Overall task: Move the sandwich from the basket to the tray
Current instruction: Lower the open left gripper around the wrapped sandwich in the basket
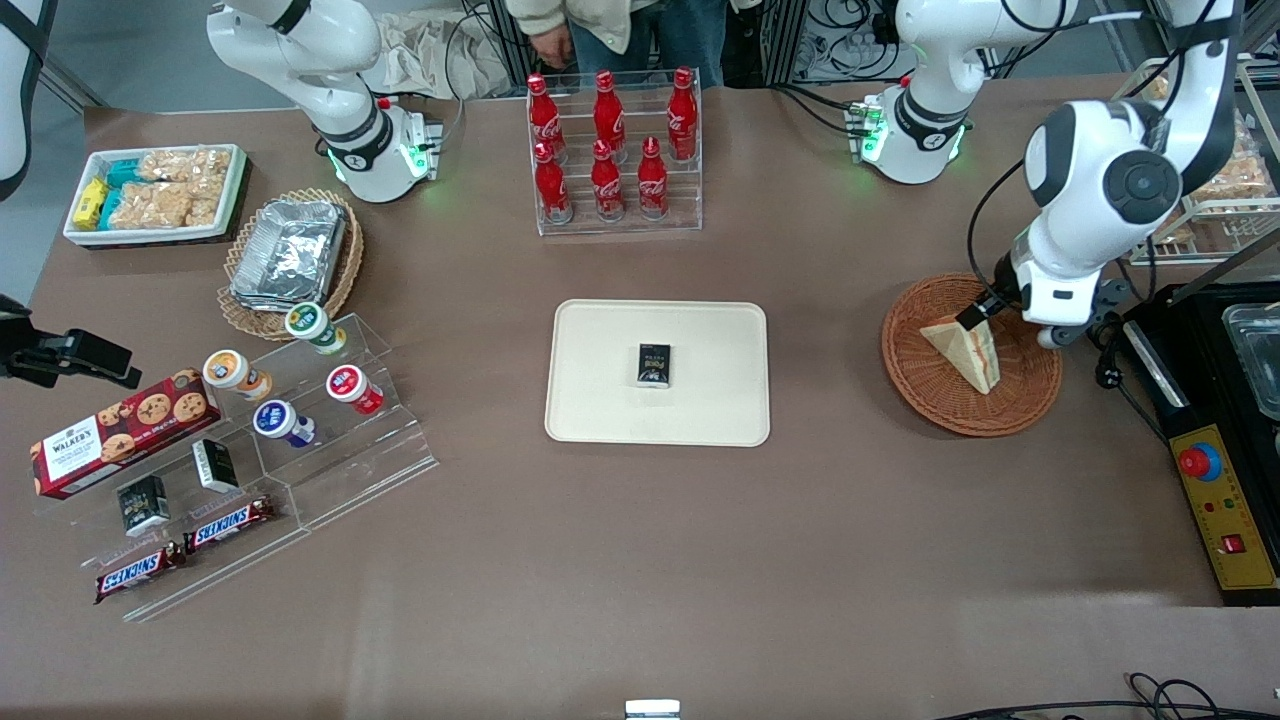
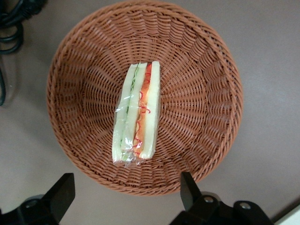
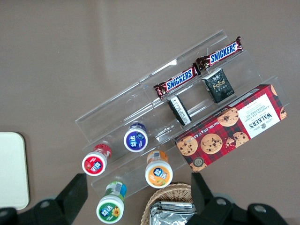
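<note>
- Left wrist view shows the gripper (image 2: pixel 125 194) spread wide and holding nothing, its two dark fingers (image 2: pixel 63 192) poised above the basket with the sandwich between their lines of travel.
- The sandwich (image 2: pixel 137 115), wrapped in clear film, stands on edge in the middle of the basket (image 2: pixel 206 70), cut face up with red-orange and green filling showing.
- Its long axis runs at right angles to the line joining the two fingers, so a straight descent would, I judge, bring the fingers down on the two bread faces.
- Front view shows the gripper (image 1: pixel 972 316) well above the basket (image 1: pixel 915 385), in line with the part of it farther from the camera and the upper corner of the sandwich (image 1: pixel 965 350), touching neither.
- That view alone shows the whole goal: the cream tray (image 1: pixel 600 400) lies well apart, toward the parked arm's end, with a small black box (image 1: pixel 655 364) at its centre and bare room around it.
- The wrist view alone shows the filling and the finger spread.
</note>
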